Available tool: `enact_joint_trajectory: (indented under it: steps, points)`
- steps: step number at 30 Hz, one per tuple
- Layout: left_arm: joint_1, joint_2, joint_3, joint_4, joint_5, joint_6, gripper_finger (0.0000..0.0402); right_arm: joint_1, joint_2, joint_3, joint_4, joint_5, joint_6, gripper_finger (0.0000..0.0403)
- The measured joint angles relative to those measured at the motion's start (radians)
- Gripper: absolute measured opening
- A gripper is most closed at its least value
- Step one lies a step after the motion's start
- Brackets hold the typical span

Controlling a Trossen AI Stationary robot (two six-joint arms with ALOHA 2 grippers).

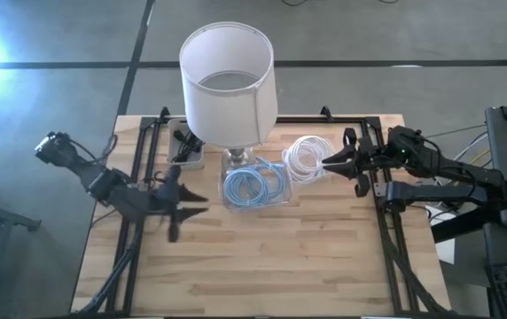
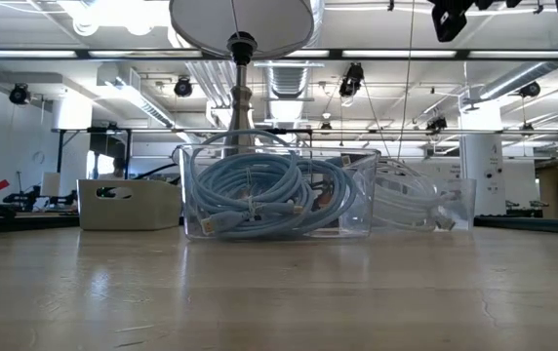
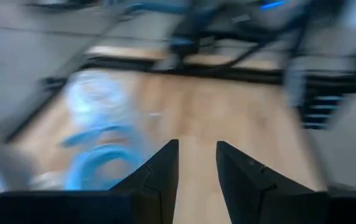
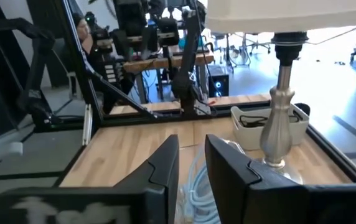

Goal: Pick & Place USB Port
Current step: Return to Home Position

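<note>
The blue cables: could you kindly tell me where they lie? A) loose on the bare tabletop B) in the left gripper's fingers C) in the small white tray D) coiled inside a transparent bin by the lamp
D: in the low view the blue cables sit coiled within the walls of the transparent bin, close by the lamp.

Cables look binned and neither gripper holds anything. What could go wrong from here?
1. The right gripper sits well above the white cables; if it comes down, a finger could hook a loop and drag it out.
2. The lamp stands just behind the bins on a slim stem; a knock from either arm might tip it.
3. The left gripper is high above the table and could nudge the left bin if it comes down.
</note>
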Motion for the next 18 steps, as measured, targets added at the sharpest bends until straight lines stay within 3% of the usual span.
enact_joint_trajectory:
  steps: [2, 6, 8, 10, 14, 18]
  points:
    - [0.001, -0.061, -0.077, 0.128, 0.135, 0.065, 0.0110, 0.000, 0.003, 0.000, -0.001, 0.000, 0.004, 0.0080]
    - [0.024, -0.139, -0.312, 0.559, 0.447, 0.259, 0.0110, 0.000, 0.016, -0.001, 0.006, 0.000, 0.003, 0.0086]
    - [0.059, -0.169, -0.420, 0.729, 0.593, 0.285, 0.0110, 0.000, 0.022, -0.001, 0.013, 0.001, 0.014, 0.0088]
    - [0.110, -0.209, -0.499, 0.803, 0.654, 0.251, 0.0110, 0.000, 0.025, -0.001, 0.008, 0.001, 0.014, 0.0090]
    - [0.217, -0.298, -0.629, 0.818, 0.660, 0.217, 0.0110, 0.001, 0.019, -0.004, -0.047, 0.000, 0.037, 0.0089]
    - [0.310, -0.430, -0.695, 0.826, 0.753, 0.222, 0.0110, 0.000, 0.004, -0.011, -0.061, 0.000, 0.014, 0.0082]
